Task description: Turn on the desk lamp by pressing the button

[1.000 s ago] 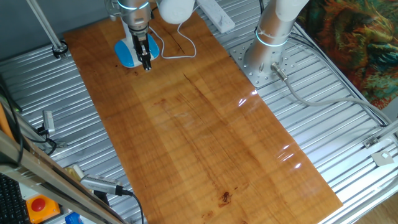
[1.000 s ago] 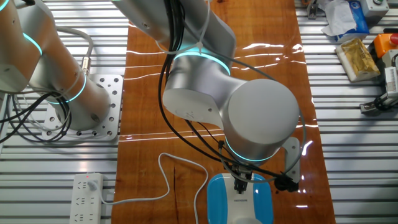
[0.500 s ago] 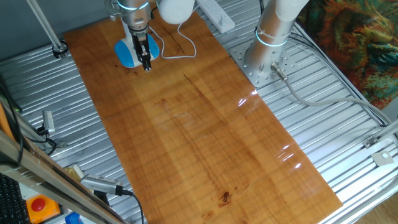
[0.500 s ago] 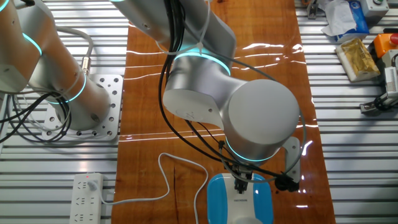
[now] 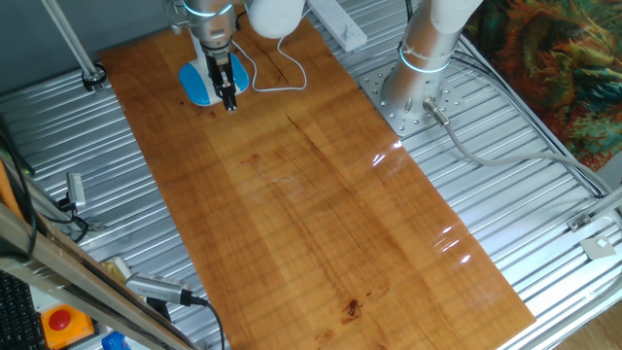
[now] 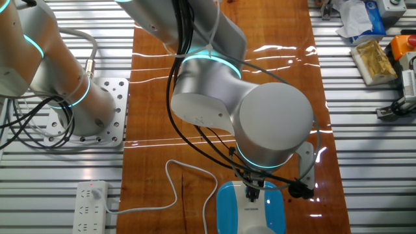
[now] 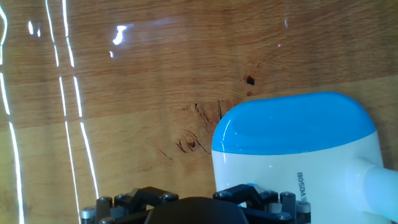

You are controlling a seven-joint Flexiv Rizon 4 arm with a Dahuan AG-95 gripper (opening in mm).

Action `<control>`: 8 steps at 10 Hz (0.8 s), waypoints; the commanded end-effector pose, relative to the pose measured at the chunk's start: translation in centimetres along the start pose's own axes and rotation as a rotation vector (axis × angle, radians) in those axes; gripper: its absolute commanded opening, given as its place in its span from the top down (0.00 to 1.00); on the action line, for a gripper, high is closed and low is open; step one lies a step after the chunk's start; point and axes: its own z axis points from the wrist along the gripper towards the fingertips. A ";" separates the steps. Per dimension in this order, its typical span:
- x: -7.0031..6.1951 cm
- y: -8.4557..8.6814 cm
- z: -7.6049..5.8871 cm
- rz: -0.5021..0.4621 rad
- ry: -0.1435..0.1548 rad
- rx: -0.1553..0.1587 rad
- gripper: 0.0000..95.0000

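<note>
The desk lamp's flat blue base (image 5: pixel 197 86) sits at the far left end of the wooden board, and its thin white cord (image 5: pixel 293 75) runs off to the right. My black gripper (image 5: pixel 229 100) points down over the near edge of the base. In the other fixed view the gripper (image 6: pixel 252 191) hangs over the top of the blue base (image 6: pixel 227 207), just above the white patch (image 6: pixel 251 212) that bears the button. In the hand view the lamp base (image 7: pixel 292 127) lies at lower right, blue on top and white below. My fingertips show at the bottom there.
A white power strip (image 6: pixel 91 205) lies right of the lamp, and the cord (image 6: pixel 174 188) runs to it. A second arm's base (image 5: pixel 413 92) stands on the metal table beside the wooden board (image 5: pixel 321 214). Tools and boxes (image 6: pixel 374 58) lie on the far side.
</note>
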 end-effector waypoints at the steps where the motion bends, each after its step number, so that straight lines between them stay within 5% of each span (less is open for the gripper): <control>1: 0.1 0.2 0.1 0.009 -0.003 0.002 0.00; 8: 0.1 0.2 0.4 0.002 -0.012 0.002 0.00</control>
